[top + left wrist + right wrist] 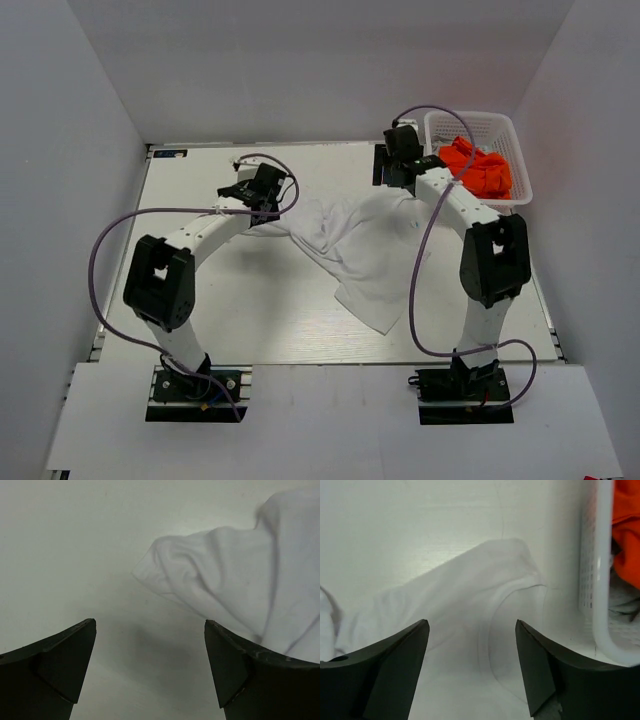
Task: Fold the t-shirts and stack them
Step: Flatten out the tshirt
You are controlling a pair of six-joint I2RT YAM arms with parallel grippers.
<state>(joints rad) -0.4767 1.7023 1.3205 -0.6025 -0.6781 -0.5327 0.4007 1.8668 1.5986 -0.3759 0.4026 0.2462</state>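
The white t-shirt point(350, 245) lies crumpled across the middle of the table. The orange t-shirt point(480, 168) is bunched inside the white basket point(522, 178) at the back right. My left gripper point(262, 186) is open and empty, over bare table at the shirt's left end; a bunched sleeve point(200, 575) lies just ahead of its fingers point(65, 655). My right gripper point(392, 168) is open and empty above the shirt's far right part, with the neckline point(492, 630) between its fingers point(540, 665). The orange shirt point(627, 525) shows in the right wrist view too.
The white basket point(600, 580) stands close to the right of my right gripper. White walls enclose the table on three sides. Purple cables loop from both arms.
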